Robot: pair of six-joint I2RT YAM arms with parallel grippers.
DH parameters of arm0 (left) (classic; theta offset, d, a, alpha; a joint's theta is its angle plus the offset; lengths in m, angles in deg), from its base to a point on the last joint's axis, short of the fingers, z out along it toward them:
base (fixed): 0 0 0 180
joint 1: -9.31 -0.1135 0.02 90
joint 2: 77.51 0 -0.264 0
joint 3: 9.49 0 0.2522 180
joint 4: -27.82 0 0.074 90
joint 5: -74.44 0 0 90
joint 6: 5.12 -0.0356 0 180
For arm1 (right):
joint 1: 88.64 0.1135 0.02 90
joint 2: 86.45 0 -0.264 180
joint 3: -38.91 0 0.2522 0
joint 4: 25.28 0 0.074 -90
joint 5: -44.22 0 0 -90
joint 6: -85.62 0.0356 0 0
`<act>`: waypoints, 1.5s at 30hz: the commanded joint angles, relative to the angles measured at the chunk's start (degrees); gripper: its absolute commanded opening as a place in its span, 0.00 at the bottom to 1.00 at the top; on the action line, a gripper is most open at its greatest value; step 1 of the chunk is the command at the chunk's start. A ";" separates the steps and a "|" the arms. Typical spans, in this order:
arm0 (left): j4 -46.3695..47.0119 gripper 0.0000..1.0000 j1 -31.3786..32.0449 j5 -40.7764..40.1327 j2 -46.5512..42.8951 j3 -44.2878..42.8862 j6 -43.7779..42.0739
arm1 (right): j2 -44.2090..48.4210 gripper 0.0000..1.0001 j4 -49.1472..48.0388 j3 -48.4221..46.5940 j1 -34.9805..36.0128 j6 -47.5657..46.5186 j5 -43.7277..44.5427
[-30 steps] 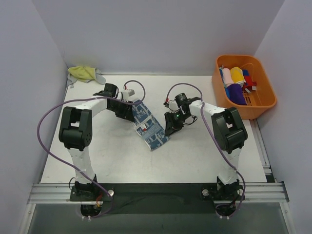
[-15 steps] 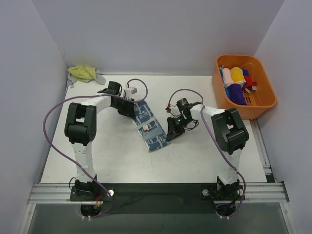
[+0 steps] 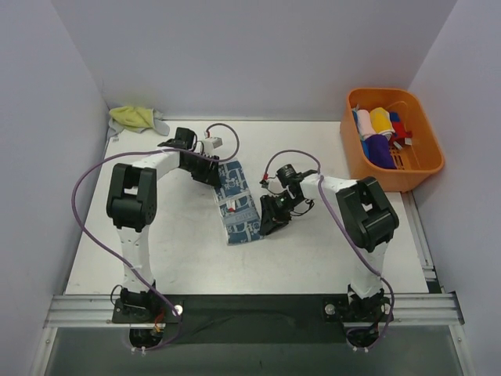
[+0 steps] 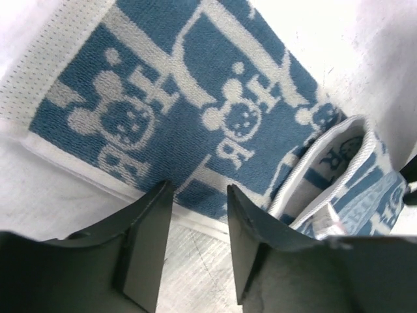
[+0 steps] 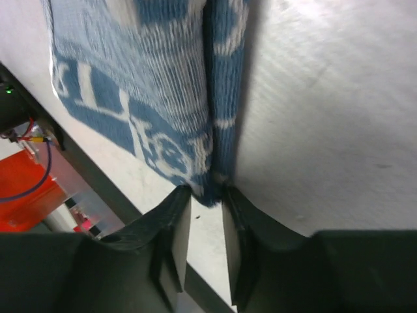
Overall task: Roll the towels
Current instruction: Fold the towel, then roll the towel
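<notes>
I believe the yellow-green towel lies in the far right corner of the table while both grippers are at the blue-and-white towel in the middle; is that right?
Not quite: the top external view shows the yellow-green towel in the far left corner. Both the left gripper and right gripper are indeed at the blue-and-white towel in the middle.

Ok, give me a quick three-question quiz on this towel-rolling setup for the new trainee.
1. True or false: the yellow-green towel lies in the orange basket.
2. Which gripper has a folded edge of the blue-and-white towel between its fingertips? A: left gripper. B: right gripper.
3. Fill in: the orange basket stands at the table's far ___ corner.
Key: 1 false, it lies at the far left corner; 2 B; 3 right.
</notes>
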 commanded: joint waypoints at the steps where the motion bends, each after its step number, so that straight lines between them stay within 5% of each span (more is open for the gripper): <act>1: 0.09 0.51 -0.54 2.32 -0.78 -3.07 -3.85 | 1.20 0.29 2.22 0.96 0.71 2.93 -2.53; 4: 0.27 0.55 -1.33 7.77 -7.34 -0.97 -5.78 | 5.32 0.34 2.21 1.84 -0.86 2.76 -2.35; 11: 6.15 0.60 -0.46 8.30 -29.95 18.97 -14.65 | 11.22 0.33 1.34 -5.34 -6.67 1.00 -1.39; 19: 10.38 0.66 12.45 -5.56 -47.01 38.84 -24.59 | -0.98 0.37 -5.87 -18.54 -1.14 10.39 -6.92; 30: 12.04 0.63 38.89 -27.71 -42.29 41.14 -34.44 | -16.11 0.28 -11.93 -20.05 1.59 14.01 -6.40; 42: 21.71 0.54 42.88 -39.68 -30.77 43.68 -35.15 | -15.85 0.27 -12.99 -15.82 1.41 14.01 -6.22; 45: 21.80 0.43 43.14 -39.95 -29.71 44.48 -35.23 | -16.11 0.27 -12.99 -14.95 1.33 13.83 -6.05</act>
